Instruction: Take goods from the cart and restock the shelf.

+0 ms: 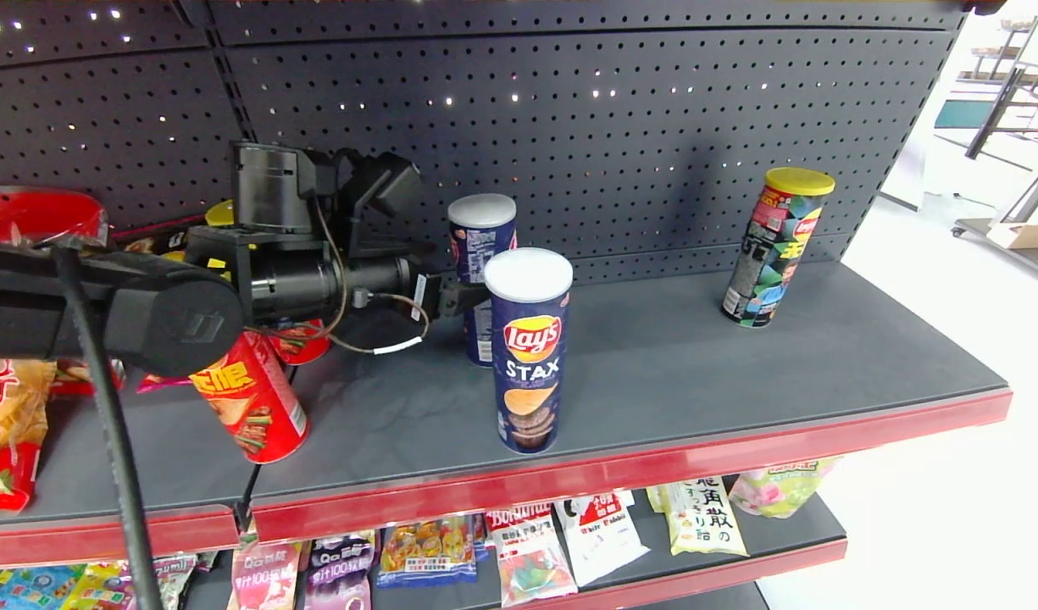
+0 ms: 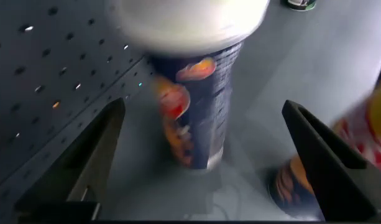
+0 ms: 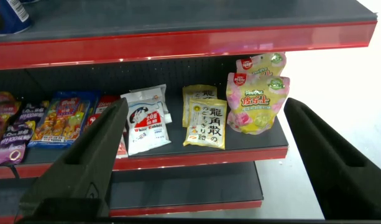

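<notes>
On the shelf (image 1: 739,373) stand two blue cans of chips with white lids. The front blue can (image 1: 529,356) is upright near the red edge. The rear blue can (image 1: 478,229) (image 2: 199,112) is upright just behind it, close to the pegboard wall (image 1: 620,127).

The left gripper (image 1: 461,298) (image 2: 202,107) is at the rear blue can, at about half of its height. Its two fingers (image 2: 97,162) are spread wide. In the left wrist view the can stands between them with a gap on each side, so they pinch nothing.

There are two red cans to the left. One red can (image 1: 252,402) is upright under the arm, and the second red can (image 1: 302,347) is partly hidden behind it. One colourful can (image 1: 773,250) with a yellow lid stands alone, well apart to the right.

The right gripper (image 3: 206,102) is also spread, with nothing between its fingers (image 3: 84,162), and it faces the lower shelf (image 3: 196,160). There I count two white bags (image 3: 146,118), two yellow bags (image 3: 206,121) overlapping, and two pink-green bags (image 3: 258,99) one behind the other. More bags lie to the left, but I cannot count them surely.
</notes>
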`<state>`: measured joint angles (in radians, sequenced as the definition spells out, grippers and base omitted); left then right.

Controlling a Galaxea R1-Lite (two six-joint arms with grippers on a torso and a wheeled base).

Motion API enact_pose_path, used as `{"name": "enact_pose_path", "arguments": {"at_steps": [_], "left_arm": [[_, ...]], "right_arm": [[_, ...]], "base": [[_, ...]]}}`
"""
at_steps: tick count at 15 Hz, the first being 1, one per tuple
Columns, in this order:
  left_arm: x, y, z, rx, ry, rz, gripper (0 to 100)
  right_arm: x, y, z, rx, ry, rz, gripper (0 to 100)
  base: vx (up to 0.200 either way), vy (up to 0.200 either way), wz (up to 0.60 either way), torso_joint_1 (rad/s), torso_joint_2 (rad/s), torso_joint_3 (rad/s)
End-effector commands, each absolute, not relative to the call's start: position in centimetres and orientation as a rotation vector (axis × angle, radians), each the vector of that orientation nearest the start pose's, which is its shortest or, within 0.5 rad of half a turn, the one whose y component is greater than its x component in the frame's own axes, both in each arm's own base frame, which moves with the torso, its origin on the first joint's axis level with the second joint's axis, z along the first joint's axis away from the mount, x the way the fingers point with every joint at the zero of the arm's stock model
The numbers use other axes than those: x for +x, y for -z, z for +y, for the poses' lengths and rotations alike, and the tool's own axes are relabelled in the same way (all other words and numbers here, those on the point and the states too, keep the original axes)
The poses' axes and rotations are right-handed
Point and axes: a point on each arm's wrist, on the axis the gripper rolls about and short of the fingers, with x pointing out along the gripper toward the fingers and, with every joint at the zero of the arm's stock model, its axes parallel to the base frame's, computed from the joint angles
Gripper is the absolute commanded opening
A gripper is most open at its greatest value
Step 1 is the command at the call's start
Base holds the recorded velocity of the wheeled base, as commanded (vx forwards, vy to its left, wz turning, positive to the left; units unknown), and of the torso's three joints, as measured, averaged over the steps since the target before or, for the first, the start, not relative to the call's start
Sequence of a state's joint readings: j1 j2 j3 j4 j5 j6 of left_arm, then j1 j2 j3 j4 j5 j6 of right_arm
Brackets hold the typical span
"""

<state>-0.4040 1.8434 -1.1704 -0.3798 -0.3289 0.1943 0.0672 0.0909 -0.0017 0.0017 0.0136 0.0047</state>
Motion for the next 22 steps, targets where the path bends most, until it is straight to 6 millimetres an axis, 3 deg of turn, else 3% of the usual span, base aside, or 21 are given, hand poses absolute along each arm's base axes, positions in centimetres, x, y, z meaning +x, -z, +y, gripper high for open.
{"name": "enact_pose_path", "arguments": {"at_steps": [1,6,11,13,14,15,16,18,19,20,22], "left_arm": [[30.9,-22.2,-13.8,0.195,0.744,0.206,100],[27.7,-23.5,-12.3,0.194,0.738,0.179,100],[22.8,-24.9,-10.5,0.199,0.743,0.116,100],[18.8,-25.7,-8.8,0.195,0.742,0.063,100],[15.2,-25.8,-7.4,0.196,0.743,0.037,100],[13.0,-25.9,-6.4,0.197,0.738,0.023,100],[9.5,-25.8,-4.9,0.204,0.738,0.012,100],[4.7,-24.6,-2.4,0.197,0.648,0.012,100],[3.4,-23.8,-1.8,0.196,0.598,0.009,100],[1.1,-21.9,-0.7,0.186,0.419,-0.01,100],[0.0,-20.7,-0.3,0.116,0.213,0.011,100]], "right_arm": [[-1.6,-7.8,-0.1,0.002,-0.081,0.092,100],[-1.6,-7.8,-0.1,0.002,-0.081,0.092,100],[-1.6,-7.8,-0.1,0.002,-0.081,0.092,100],[-1.6,-7.8,-0.1,0.002,-0.081,0.092,100],[-1.6,-7.8,-0.1,0.002,-0.081,0.092,100],[-1.6,-7.8,-0.1,0.002,-0.081,0.092,100],[-1.6,-7.8,-0.1,0.002,-0.081,0.092,100],[-1.6,-7.8,-0.1,0.002,-0.081,0.092,100],[-1.6,-7.8,-0.1,0.002,-0.081,0.092,100],[-1.6,-7.8,-0.1,0.002,-0.081,0.092,100],[-1.6,-7.8,-0.1,0.002,-0.081,0.092,100]], "base": [[0.0,0.0,0.0,0.0,0.0,0.0],[0.0,0.0,0.0,0.0,0.0,0.0],[0.0,0.0,0.0,0.0,0.0,0.0],[0.0,0.0,0.0,0.0,0.0,0.0],[0.0,0.0,0.0,0.0,0.0,0.0],[0.0,0.0,0.0,0.0,0.0,0.0],[0.0,0.0,0.0,0.0,0.0,0.0],[0.0,0.0,0.0,0.0,0.0,0.0],[0.0,0.0,0.0,0.0,0.0,0.0],[0.0,0.0,0.0,0.0,0.0,0.0],[0.0,0.0,0.0,0.0,0.0,0.0]]}}
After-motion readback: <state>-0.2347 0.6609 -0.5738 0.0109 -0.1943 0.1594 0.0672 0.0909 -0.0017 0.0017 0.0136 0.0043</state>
